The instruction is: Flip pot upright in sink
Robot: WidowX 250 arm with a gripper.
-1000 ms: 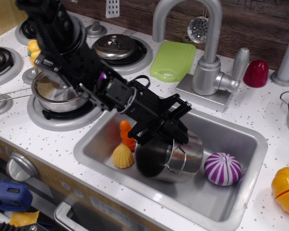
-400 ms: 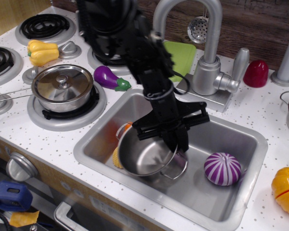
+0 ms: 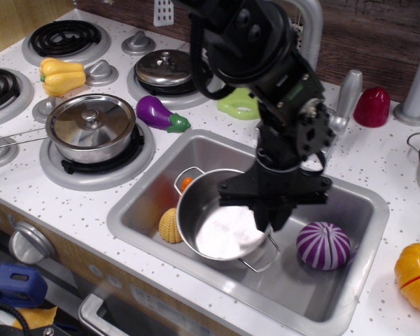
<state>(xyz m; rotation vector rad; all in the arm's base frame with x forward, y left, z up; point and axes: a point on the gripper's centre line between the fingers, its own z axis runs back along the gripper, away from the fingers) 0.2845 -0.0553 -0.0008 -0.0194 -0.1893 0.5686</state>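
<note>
The shiny steel pot [image 3: 213,222] stands in the sink [image 3: 350,287] at its front left, mouth up and tilted slightly toward the camera, with its bright inside showing. One wire loop handle is at the back left and one at the front right. My black gripper [image 3: 269,215] comes down from above and is shut on the pot's right rim. The arm hides the sink's back middle and part of the faucet.
In the sink are a purple striped vegetable [image 3: 323,245] to the right, a yellow corn piece [image 3: 170,225] and an orange carrot [image 3: 187,183] left of the pot. An eggplant [image 3: 161,113], a lidded pot [image 3: 91,127], the faucet [image 3: 339,105] and a green board [image 3: 236,105] surround the basin.
The pot has turned from lying on its side to mouth up. The gripper has turned almost in place above the sink's middle, still gripping the rim.
</note>
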